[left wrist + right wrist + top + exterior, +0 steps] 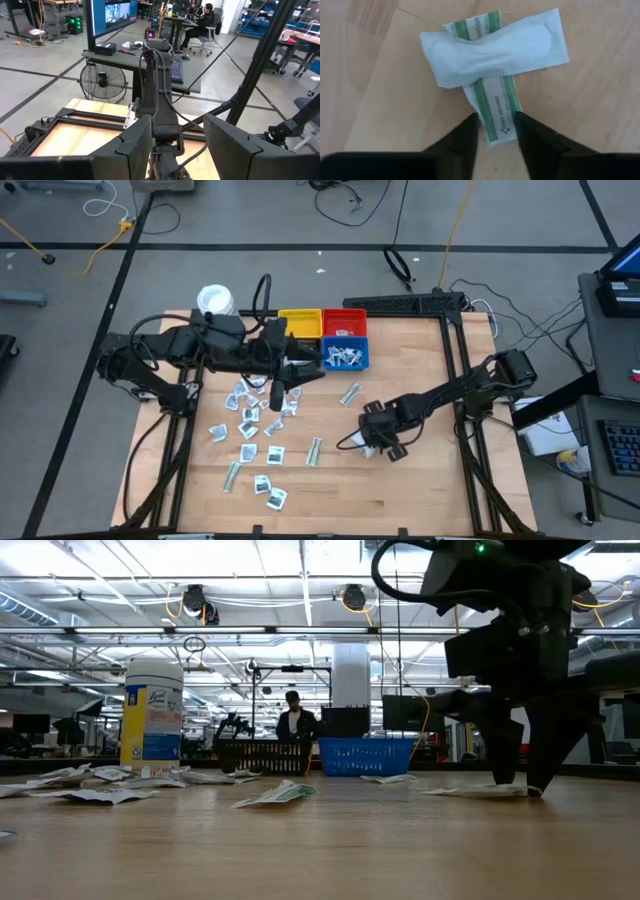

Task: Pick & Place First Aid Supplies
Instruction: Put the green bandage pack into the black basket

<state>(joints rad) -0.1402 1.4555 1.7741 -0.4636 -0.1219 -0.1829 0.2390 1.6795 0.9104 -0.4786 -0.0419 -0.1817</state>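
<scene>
Right wrist view showed the right gripper [496, 131] with fingers narrowly parted around the end of a green-striped strip packet [495, 112] lying on the tabletop [380, 100] beneath a white pouch [505, 47]; both looked light, thin, floppy, best pinched at an edge.

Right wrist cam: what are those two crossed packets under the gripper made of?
White packet: looks like matte paper or thin film, puffed and creased over padding. Green-striped strip beneath it: printed paper wrapper, slightly glossy. The open right gripper straddles the strip's end.
</scene>
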